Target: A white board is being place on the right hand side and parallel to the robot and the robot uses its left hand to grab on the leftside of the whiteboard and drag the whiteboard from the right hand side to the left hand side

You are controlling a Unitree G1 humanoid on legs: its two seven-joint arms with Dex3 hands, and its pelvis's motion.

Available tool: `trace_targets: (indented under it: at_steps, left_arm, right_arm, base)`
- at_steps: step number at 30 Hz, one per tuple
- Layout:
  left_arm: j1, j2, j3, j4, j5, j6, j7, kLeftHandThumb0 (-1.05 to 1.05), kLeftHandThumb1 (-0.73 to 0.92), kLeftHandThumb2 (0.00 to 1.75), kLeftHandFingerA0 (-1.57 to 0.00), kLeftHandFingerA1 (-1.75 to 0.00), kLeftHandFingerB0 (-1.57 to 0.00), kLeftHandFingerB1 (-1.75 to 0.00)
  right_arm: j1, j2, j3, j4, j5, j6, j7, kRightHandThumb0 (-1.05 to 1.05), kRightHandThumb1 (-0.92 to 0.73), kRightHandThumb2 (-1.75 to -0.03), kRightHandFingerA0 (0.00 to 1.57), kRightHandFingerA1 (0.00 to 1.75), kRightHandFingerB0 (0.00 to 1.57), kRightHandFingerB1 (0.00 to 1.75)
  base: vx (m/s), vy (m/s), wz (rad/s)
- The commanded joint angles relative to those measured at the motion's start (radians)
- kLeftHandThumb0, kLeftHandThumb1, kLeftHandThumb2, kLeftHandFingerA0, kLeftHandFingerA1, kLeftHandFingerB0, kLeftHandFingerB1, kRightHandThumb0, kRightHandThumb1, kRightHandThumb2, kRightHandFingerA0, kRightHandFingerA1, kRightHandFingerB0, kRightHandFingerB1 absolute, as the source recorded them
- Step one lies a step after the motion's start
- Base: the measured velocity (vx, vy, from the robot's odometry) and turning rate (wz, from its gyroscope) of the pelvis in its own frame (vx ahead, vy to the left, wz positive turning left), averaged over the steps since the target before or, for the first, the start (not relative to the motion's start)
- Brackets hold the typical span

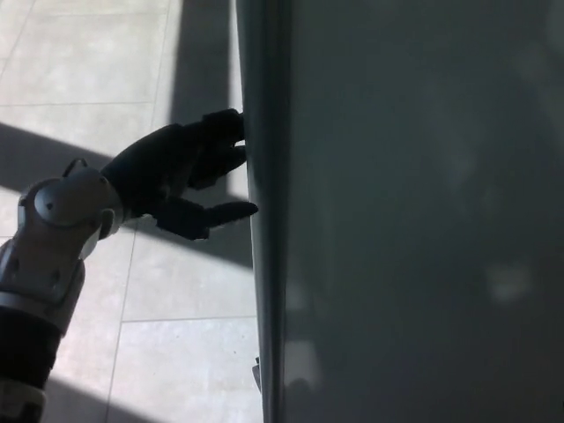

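Note:
The whiteboard (414, 211) fills the right two thirds of the head view, its grey-green face in shade and its left edge (260, 220) running top to bottom. My left hand (181, 172) reaches in from the lower left on a grey and white forearm. Its fingers are spread apart. The two upper fingertips (233, 123) touch the board's left edge and the thumb (220, 214) points at that edge just below. Nothing is clasped between them. My right hand does not show.
Pale floor tiles (88, 62) lie left of the board, crossed by dark shadow bands (198, 53) and sunlit patches. A small dark fitting (256, 374) sticks out of the board's edge near the bottom.

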Motion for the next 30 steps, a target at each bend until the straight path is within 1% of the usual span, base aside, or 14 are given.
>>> trace_targets:
  at_steps: [1,2,3,13,14,19,20,21,24,25,26,27,29,30]
  left_arm:
    - [-0.022,-0.019,-0.003,-0.001,0.006,0.043,-0.006,-0.84,0.45,0.84,0.0,0.0,0.0,0.0]
    - [-0.022,-0.019,-0.002,-0.001,0.007,0.044,-0.007,-0.84,0.45,0.84,0.0,0.0,0.0,0.0]
    - [-0.033,-0.053,-0.018,0.008,0.024,0.034,0.024,-0.79,0.46,0.8,0.0,0.0,0.0,-0.02]
    - [-0.125,-0.139,-0.039,0.112,0.054,0.093,0.059,-0.82,0.45,0.82,0.0,0.0,0.0,0.0]
    - [-0.131,-0.147,-0.041,0.123,0.056,0.083,0.062,-0.81,0.55,0.57,0.0,0.0,0.0,0.0]
    - [-0.153,-0.188,-0.053,0.166,0.085,0.032,0.1,-0.82,0.55,0.58,0.0,0.0,0.0,0.0]
    - [-0.154,-0.207,-0.048,0.177,0.086,0.009,0.124,-0.82,0.48,0.84,0.0,-0.05,0.0,0.0]
    - [-0.155,-0.213,-0.045,0.184,0.086,-0.001,0.132,-0.82,0.48,0.84,0.0,-0.05,0.0,0.0]
    - [-0.139,-0.25,-0.031,0.174,0.112,-0.032,0.238,-0.75,0.43,0.77,-0.18,-0.45,-0.13,-0.4]
    - [-0.129,-0.267,-0.026,0.173,0.137,-0.057,0.316,-0.67,0.41,0.8,-0.61,-0.65,-0.55,-0.6]
    - [-0.118,-0.292,-0.015,0.175,0.152,-0.084,0.389,-0.59,0.44,0.84,-0.79,-0.99,-0.73,-0.92]
    - [-0.114,-0.295,-0.02,0.174,0.168,-0.097,0.414,-0.45,0.56,0.57,-0.8,-1.52,-0.71,-1.48]
    - [-0.115,-0.296,-0.037,0.178,0.211,-0.122,0.461,-0.35,0.61,0.59,-0.86,-1.72,-0.75,-1.67]
    - [-0.121,-0.297,-0.049,0.184,0.236,-0.129,0.49,-0.32,0.62,0.63,-0.94,-1.69,-0.88,-1.53]
  right_arm:
    - [-0.004,-0.017,0.0,0.005,-0.003,-0.012,-0.01,-0.45,-0.81,-0.64,0.61,0.5,0.46,0.46]
    - [-0.004,-0.017,0.0,0.005,-0.003,-0.012,-0.01,-0.45,-0.81,-0.64,0.61,0.5,0.46,0.46]
    - [-0.005,-0.014,0.001,0.007,-0.003,-0.016,-0.007,-0.39,-0.62,-1.02,0.56,0.67,0.36,0.57]
    - [-0.015,-0.016,0.012,0.007,-0.014,-0.021,-0.021,-0.42,-0.63,-1.03,0.58,0.67,0.37,0.57]
    - [-0.016,-0.016,0.014,0.006,-0.016,-0.023,-0.023,-0.41,-0.63,-1.03,0.57,0.67,0.36,0.57]
    - [-0.025,-0.018,0.02,0.004,-0.019,-0.023,-0.026,-0.44,-0.64,-1.03,0.58,0.67,0.37,0.57]
    - [-0.03,-0.017,0.019,0.006,-0.016,-0.023,-0.023,-0.43,-0.64,-1.03,0.58,0.68,0.37,0.57]
    - [-0.033,-0.017,0.019,0.007,-0.015,-0.022,-0.022,-0.43,-0.64,-1.03,0.58,0.68,0.37,0.57]
    - [-0.038,-0.015,0.022,0.006,-0.019,-0.021,-0.028,-0.38,-0.62,-1.03,0.59,0.69,0.37,0.58]
    - [-0.039,-0.015,0.024,0.007,-0.022,-0.019,-0.031,-0.38,-0.62,-1.03,0.59,0.69,0.37,0.58]
    - [-0.04,-0.016,0.027,0.006,-0.026,-0.017,-0.036,-0.38,-0.62,-1.03,0.59,0.68,0.37,0.58]
    - [-0.042,-0.016,0.026,0.007,-0.024,-0.018,-0.034,-0.39,-0.63,-1.02,0.59,0.68,0.37,0.58]
    - [-0.046,-0.017,0.023,0.008,-0.02,-0.016,-0.028,-0.39,-0.63,-1.03,0.59,0.68,0.36,0.57]
    - [-0.051,-0.018,0.024,0.007,-0.022,-0.01,-0.03,-0.38,-0.62,-1.03,0.6,0.68,0.36,0.57]
  base:
    - [0.0,0.0,0.0]
    - [0.0,0.0,0.0]
    - [0.0,0.0,0.0]
    - [0.0,0.0,0.0]
    - [0.0,0.0,0.0]
    - [0.0,0.0,0.0]
    - [0.0,0.0,0.0]
    - [0.0,0.0,0.0]
    - [0.0,0.0,0.0]
    - [0.0,0.0,0.0]
    - [0.0,0.0,0.0]
    - [0.0,0.0,0.0]
    - [0.0,0.0,0.0]
    - [0.0,0.0,0.0]
